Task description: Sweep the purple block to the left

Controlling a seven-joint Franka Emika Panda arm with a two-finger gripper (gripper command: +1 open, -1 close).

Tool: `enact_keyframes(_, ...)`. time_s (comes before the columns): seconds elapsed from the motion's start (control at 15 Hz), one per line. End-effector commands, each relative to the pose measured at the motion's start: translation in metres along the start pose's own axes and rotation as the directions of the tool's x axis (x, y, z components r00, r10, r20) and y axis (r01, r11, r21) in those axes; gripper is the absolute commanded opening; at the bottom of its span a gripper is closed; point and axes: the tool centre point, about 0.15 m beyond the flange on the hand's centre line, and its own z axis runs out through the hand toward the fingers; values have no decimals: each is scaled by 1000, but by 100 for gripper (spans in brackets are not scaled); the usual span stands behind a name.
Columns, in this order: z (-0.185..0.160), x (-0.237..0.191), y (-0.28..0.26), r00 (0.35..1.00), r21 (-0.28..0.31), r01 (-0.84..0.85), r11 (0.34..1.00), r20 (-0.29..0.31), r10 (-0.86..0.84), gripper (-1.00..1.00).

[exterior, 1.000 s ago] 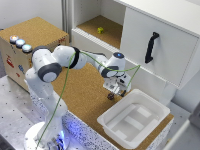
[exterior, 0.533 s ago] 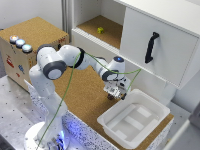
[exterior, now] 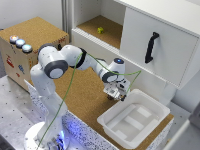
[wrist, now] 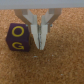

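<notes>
Gripper (wrist: 39, 44) low over cork surface (wrist: 55, 65), fingers pressed together, holding nothing. Purple block (wrist: 16, 38) w/ yellow letters just beside fingertips. White bin (exterior: 134, 119) nearby.

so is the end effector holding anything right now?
Nothing held. End effector is shut, fingers together low over the cork surface, beside the small dark purple cube.

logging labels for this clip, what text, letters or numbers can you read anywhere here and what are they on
"O" and "G": yellow letters on two faces of the purple block, beside the gripper, wrist view.
Small stickers on the cork-topped box in the exterior view: too blurred to read.
Nothing else readable; the cabinet and white tray bear no text.
</notes>
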Motion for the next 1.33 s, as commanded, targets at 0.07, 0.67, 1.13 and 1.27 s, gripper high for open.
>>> enact_keyframes(0.07, 3, -7, -45, 999, -62, -17, 998, -29, 15, -100)
enact_keyframes(0.67, -16, -7, -88, 999, -88, -24, 996, -29, 21, -100)
enact_keyframes(1.13, -10, -18, -105, 1000, -90, 0, 996, 4, 0, -100)
enact_keyframes(1.27, -13, -20, -107, 1000, -59, 31, 998, 0, -31, -100)
